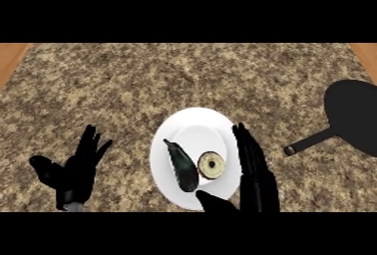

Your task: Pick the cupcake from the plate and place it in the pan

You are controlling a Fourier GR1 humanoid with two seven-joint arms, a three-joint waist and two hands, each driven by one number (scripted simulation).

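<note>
Head view: counter (184, 74), speckled brown and beige stone, mottled grain, fills nearly the whole field; plain orange-brown wood strips (11, 57) at the upper left and upper right corners. Plate (195, 122), white, round, smooth, set at centre. On the plate: cupcake (211, 165), round, pale cream top within a dark rim, lying right of centre; dark elongated vegetable (182, 167), glossy, tapered at its far end, just beside the cupcake on its left. Pan (357, 114), matte black, round, at the right edge, well apart from the plate; its straight handle (309, 143) points down and left. Right hand (258, 184), black, fingers straight and released, lying along the plate's right rim just beside the cupcake, grasping nothing. Left hand (74, 174), black, at lower left, fingers spread and upright, resting.
</note>
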